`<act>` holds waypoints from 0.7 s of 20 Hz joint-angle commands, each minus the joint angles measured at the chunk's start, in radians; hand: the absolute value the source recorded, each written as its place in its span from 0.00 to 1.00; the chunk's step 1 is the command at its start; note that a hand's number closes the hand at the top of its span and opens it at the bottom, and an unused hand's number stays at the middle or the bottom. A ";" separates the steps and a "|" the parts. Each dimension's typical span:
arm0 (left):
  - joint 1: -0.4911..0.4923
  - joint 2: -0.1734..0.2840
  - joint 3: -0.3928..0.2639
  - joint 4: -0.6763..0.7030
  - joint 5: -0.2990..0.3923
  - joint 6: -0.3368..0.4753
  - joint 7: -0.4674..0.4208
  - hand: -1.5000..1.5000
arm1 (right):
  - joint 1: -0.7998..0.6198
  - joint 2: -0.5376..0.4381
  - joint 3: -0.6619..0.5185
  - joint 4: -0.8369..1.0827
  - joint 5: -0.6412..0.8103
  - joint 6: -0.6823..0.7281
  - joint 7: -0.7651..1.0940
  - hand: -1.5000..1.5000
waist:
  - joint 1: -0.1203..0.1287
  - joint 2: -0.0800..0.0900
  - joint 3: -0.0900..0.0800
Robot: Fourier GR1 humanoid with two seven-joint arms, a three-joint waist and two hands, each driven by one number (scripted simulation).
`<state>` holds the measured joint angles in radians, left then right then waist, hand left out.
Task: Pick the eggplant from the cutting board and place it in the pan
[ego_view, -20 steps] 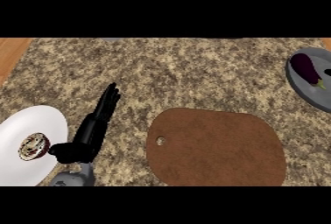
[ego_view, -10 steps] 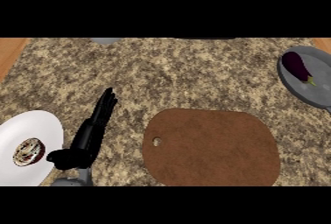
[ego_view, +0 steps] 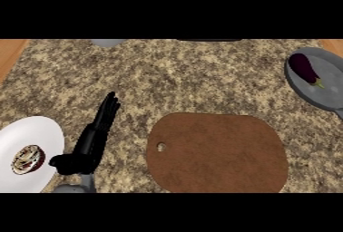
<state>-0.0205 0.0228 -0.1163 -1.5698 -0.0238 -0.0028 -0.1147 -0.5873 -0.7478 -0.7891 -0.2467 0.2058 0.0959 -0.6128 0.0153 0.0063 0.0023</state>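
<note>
The left hand enters from the lower edge at the left of the head view, with a short section of grey forearm visible below it. The hand stands edge-on to the camera. Its fingers are straight, held together, and point up the view and slightly to the right, toward the far side of the bench. The thumb projects to the left, apart from the fingers, at the base of the hand. The hand holds nothing; it shows over the speckled bench surface, between the white plate and the cutting board.

The right hand does not appear in the view.

The eggplant is dark purple with a pale stem end. It lies inside the grey pan at the upper right of the view, near the pan's left rim, its stem end directed toward the lower right. The pan is partly cut off by the right edge of the view.

The cutting board is brown, with rounded corners and a small hole near its left edge. It lies flat on the bench at lower centre, with nothing on it, well apart from the pan.

The white plate sits at the lower left and carries a small round food item with a dark rim. The thumb lies just beside the plate's right edge.
</note>
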 commanded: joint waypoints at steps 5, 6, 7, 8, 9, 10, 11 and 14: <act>-0.048 0.005 0.028 0.015 0.009 -0.004 0.047 0.50 | 0.079 0.057 0.083 -0.101 -0.047 0.000 -0.009 0.00 | -0.011 -0.005 -0.002; -0.032 -0.006 0.017 0.064 -0.003 -0.011 -0.041 0.50 | 0.085 0.037 0.081 -0.066 -0.047 0.000 -0.031 0.00 | -0.008 -0.003 -0.001; 0.007 0.025 0.029 -0.041 0.021 -0.028 0.033 0.50 | 0.097 0.029 0.083 -0.083 -0.066 0.027 0.006 0.00 | -0.008 -0.005 -0.002; -0.025 0.006 0.034 0.051 0.009 -0.015 -0.004 0.50 | 0.124 0.026 0.085 -0.077 -0.072 0.049 -0.036 0.00 | -0.010 -0.004 -0.002; 0.036 0.001 0.005 -0.040 0.003 -0.010 0.022 0.50 | 0.135 0.063 0.108 -0.120 -0.074 0.006 -0.009 0.00 | -0.011 -0.006 -0.002; 0.008 -0.004 0.023 0.036 0.000 -0.009 -0.043 0.50 | 0.068 0.077 0.120 -0.107 -0.065 -0.045 0.007 0.00 | -0.007 -0.004 -0.002; -0.032 -0.014 0.000 -0.043 -0.007 0.012 0.092 0.50 | 0.140 0.016 0.100 -0.104 -0.086 0.034 -0.011 0.00 | -0.011 -0.005 -0.002; -0.031 0.006 0.030 -0.015 0.016 -0.019 0.062 0.50 | 0.159 0.027 0.132 -0.152 -0.099 -0.007 0.030 0.00 | -0.012 -0.006 -0.002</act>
<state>-0.0265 0.0233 -0.1007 -1.5866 -0.0203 -0.0110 -0.0820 -0.4637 -0.7118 -0.6799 -0.3667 0.1264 0.0970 -0.6028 0.0051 0.0010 0.0005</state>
